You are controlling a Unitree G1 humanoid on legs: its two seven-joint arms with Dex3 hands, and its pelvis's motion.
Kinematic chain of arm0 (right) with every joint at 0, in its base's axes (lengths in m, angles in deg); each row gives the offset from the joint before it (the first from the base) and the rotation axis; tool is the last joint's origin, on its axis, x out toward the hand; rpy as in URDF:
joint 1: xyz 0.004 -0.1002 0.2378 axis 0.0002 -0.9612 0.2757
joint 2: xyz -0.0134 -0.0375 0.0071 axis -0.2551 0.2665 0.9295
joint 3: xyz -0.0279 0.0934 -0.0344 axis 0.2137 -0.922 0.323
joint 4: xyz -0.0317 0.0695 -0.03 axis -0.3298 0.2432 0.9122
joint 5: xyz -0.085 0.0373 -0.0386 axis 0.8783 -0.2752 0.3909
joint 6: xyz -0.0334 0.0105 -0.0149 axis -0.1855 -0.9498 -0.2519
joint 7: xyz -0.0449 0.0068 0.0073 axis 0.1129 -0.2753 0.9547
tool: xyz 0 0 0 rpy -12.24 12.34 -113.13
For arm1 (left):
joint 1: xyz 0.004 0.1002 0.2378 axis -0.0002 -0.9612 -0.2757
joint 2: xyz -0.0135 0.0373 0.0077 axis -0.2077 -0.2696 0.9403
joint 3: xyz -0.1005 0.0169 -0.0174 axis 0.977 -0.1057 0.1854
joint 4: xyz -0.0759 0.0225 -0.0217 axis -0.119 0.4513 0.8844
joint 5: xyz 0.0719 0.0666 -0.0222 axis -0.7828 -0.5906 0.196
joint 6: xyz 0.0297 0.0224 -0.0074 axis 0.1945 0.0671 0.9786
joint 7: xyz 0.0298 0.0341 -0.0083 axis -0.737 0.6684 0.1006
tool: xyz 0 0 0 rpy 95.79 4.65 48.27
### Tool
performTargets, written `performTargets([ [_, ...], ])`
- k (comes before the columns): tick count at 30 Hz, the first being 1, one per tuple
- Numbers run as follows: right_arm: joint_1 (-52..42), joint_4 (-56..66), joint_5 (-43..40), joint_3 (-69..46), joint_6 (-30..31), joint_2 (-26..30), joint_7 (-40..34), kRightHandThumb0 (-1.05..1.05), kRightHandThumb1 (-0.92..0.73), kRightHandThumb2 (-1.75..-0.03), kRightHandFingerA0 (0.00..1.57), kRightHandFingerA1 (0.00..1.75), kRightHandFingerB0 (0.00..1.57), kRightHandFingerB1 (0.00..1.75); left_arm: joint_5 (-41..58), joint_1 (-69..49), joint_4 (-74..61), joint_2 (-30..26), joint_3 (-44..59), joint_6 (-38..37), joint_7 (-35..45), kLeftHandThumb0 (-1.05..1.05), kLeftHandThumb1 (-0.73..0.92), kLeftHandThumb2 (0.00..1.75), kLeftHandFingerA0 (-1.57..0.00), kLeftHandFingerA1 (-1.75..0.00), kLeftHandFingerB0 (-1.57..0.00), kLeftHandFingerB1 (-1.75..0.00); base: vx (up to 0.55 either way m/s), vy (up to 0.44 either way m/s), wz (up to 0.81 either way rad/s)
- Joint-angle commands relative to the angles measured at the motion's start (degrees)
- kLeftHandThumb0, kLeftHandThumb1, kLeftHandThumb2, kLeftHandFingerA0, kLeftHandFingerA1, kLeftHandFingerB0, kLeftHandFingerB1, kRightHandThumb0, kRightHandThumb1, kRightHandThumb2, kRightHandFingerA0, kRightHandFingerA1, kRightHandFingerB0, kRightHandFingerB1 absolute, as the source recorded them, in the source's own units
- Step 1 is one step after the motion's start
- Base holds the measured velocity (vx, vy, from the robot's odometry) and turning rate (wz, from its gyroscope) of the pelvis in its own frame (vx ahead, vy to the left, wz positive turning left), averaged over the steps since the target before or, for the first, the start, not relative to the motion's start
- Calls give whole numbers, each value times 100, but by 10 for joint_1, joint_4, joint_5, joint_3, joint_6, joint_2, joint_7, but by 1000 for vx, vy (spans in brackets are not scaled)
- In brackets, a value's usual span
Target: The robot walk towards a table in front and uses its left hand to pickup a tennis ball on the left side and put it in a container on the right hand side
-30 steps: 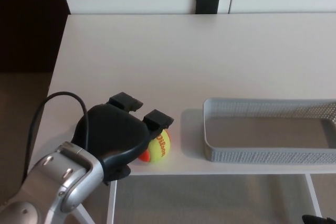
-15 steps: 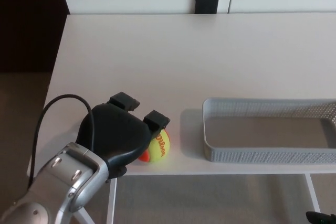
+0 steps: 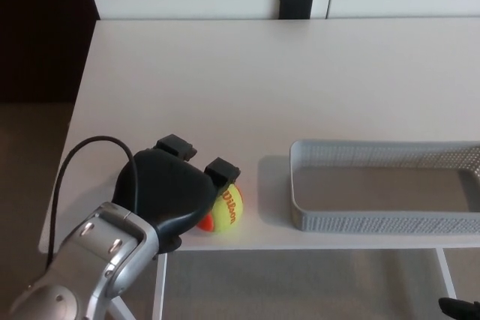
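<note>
- Resting on the desk [image 3: 262,80] just left of the container [image 3: 375,223], close to the near edge: the tennis ball [image 3: 229,210], yellow with an orange patch low down, not yet lifted.
- Hovering over the ball's top and over the side facing away from the container: the left hand [image 3: 169,192], palm down and not yet touching it. Cannot tell how far closed, with the underside hidden beneath the black shell.
- Only a black tip to be seen of the right hand.
- Risk of squeezing the ball out sideways on lifting with only a loose cap over it, either against the container's left wall or off the near edge of the desk.
- Risk of a drop midway to the container, if the hold is off-centre. Likely to bounce, being springy, and to roll well away from the container.
- Risk of clipping the container's left wall by carrying too low. Light mesh by the look of it, so probably easy to shove rightward or askew.
- Risk of letting go short of the container's rim, or from too high, with a bounce straight back out of so shallow a tray.
- Possible snag from the black cable [image 3: 71,162] looping off the wrist on the side away from the container, perhaps catching the desk's edge during the swing across.
</note>
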Motion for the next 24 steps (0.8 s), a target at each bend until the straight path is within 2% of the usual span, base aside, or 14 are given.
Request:
performTargets([
  [1,4,5,-3,-4,12,3,-5,-32,-55,-57,61,45,33,35,-10,10,6,3,5,-18,5,-34,48,62,-23,-36,-16,-34,0,0,0],
  [13,6,13,-4,-6,17,2,-5,-30,-56,-57,60,44,32,34,-14,28,3,35,0,-14,35,-41,43,63,-21,-39,-11,-36,0,0,0],
  [14,6,14,-5,-6,19,2,-4,-30,-56,-57,59,44,32,34,-16,29,3,36,-1,-13,39,-36,50,56,-26,-34,-11,-30,0,0,0],
  [17,4,25,-3,-5,27,1,-7,-29,-56,-57,60,44,32,34,-20,29,4,37,-2,-15,41,-38,51,56,-27,-35,-10,-29,0,0,0],
  [18,4,25,-5,-6,28,1,-6,-28,-56,-57,60,44,33,34,-21,29,10,40,-4,-16,34,-45,41,65,-29,-43,-9,-37,0,0,0],
  [19,4,26,-6,-7,29,1,-5,-28,-56,-57,60,44,33,34,-21,29,13,41,-4,-16,31,-45,41,65,-29,-43,-9,-37,0,0,0],
  [20,4,28,-5,-6,27,2,-4,-29,-56,-57,60,45,33,35,-25,33,20,43,-8,-15,32,-45,50,60,-40,-41,-10,-32,0,0,0],
  [22,2,31,-5,-7,24,4,-2,-30,-56,-57,60,45,33,34,-27,39,30,47,-11,-15,34,-41,50,55,-44,-40,-11,-30,0,0,0],
  [23,2,31,-6,-7,23,5,-1,-31,-56,-57,60,44,33,34,-28,41,36,54,-13,-7,41,-44,54,61,-55,-59,-12,-33,0,0,0],
  [24,1,30,-6,-8,22,5,0,-31,-56,-57,60,44,33,34,-30,43,44,63,-15,4,50,-44,54,61,-55,-59,-12,-33,0,0,0],
])
